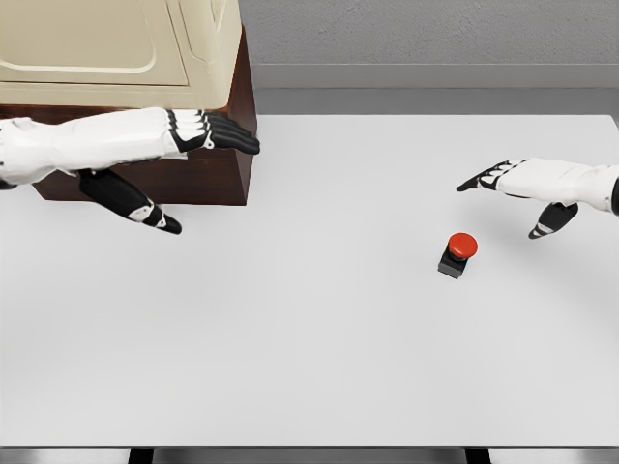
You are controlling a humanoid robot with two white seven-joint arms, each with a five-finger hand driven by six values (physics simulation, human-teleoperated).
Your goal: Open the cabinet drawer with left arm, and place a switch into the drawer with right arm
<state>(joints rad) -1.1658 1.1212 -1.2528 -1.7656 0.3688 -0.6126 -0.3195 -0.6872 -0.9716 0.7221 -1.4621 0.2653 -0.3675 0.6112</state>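
Note:
A switch [458, 254] with a round red button on a dark square base stands on the white table [319, 338], right of the middle. My right hand [513, 198] hovers above and to the right of it, fingers spread, holding nothing. A cream cabinet [116, 43] on a dark brown base [208, 179] sits at the back left corner; its drawer front looks shut. My left hand [198, 169] reaches across the front of the brown base, fingers stretched out flat, thumb hanging lower, gripping nothing.
A grey wall runs behind the table's far edge. The table's front edge lies near the bottom of the picture, with dark legs showing beneath it.

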